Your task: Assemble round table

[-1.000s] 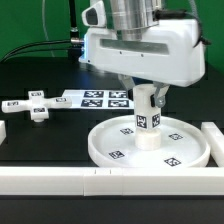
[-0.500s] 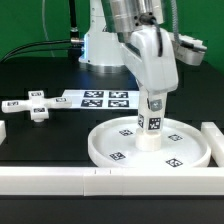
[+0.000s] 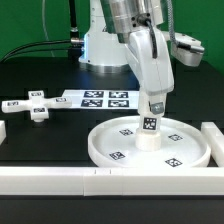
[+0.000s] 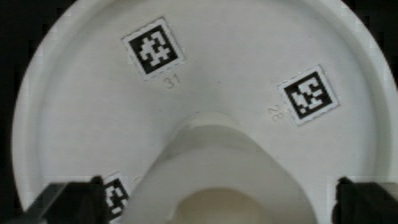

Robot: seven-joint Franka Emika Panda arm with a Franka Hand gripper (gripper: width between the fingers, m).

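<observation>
Exterior view. No brand or readable text. The only markings are black-and-white square tags: four in two rows of two on the marker board [image 3: 101, 98], several on the floor of the round disc [image 3: 96, 147], one on the side of the leg [image 3: 149, 131], and some on the cross-shaped foot [image 3: 36, 106].

The disc is rimmed like a shallow tray and lies at about 5 o'clock in the scene. The leg stands upright at its centre, and nothing else is in it. The foot lies loose on the black table at 9 o'clock from the disc, well apart. The marker board sits at 11 o'clock from the disc. A white border block [image 3: 60, 181] runs along the 6 o'clock edge. The gripper [image 3: 153, 106] points down over the top of the leg.

Wrist view. Two disc tags are sharp, one [image 4: 155, 48] with a small faint number beneath it. The other tag [image 4: 308, 94] shows such a mark too. The leg [image 4: 221, 160] rises from the disc floor [image 4: 89, 110]. The fingertips [image 4: 79, 197] show as dark shapes, one on each side of the leg, with a gap between each and the leg. The gripper [image 4: 222, 198] is spread wide and grasps nothing.
</observation>
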